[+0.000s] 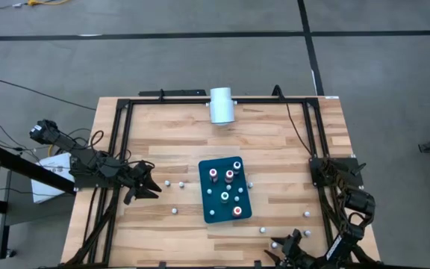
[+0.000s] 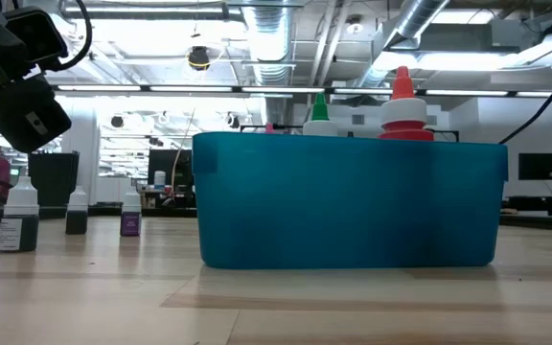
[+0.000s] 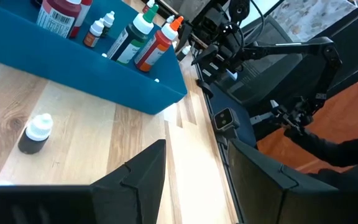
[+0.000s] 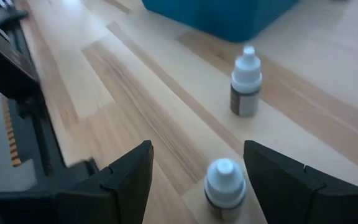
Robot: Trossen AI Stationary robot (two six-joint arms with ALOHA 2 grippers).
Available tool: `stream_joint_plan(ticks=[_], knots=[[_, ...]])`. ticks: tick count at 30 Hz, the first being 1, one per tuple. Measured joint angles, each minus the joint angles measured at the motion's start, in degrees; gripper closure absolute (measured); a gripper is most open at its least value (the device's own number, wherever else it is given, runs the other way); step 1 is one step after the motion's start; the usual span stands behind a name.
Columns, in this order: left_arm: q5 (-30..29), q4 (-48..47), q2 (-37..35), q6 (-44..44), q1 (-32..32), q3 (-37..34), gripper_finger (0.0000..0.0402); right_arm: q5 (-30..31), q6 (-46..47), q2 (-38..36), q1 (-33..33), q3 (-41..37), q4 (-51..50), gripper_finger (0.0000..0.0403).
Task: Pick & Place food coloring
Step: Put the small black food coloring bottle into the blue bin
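We judge the step in hand to be the right gripper [image 4: 194,174] picking a loose food coloring bottle [image 4: 224,184] off the wooden table [image 1: 170,134] near its front right corner. That bottle stands upright with its white cap between the two dark fingers, which are spread wide and not touching it. To do this well, we would keep the cap centred in the gap, settle low enough to catch the body instead of the tapered tip, and close gently so the bottle does not topple. A second small bottle [image 4: 245,84] stands a little farther on toward the teal tray [image 1: 213,211], clear of the fingers, so we need not disturb it. The tray sits at mid-table, already holding several bottles with red and green tops [image 1: 230,176]; more loose bottles [image 1: 175,211] dot the wood to its left and right. The left gripper [image 1: 146,184] hangs over the table's left side with its fingers apart and empty, a dark bottle with a white cap [image 3: 37,132] standing just beside it. A white cylinder [image 1: 221,105] lies at the far edge.
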Motion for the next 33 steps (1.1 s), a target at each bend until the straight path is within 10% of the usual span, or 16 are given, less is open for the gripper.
stream_joint_plan(ticks=[33], knots=[[-3.4,-0.1,0.0,-0.8,0.0,0.0,0.0236,-9.3,-5.2,-0.3,-2.9,0.2,0.5,0.0163]])
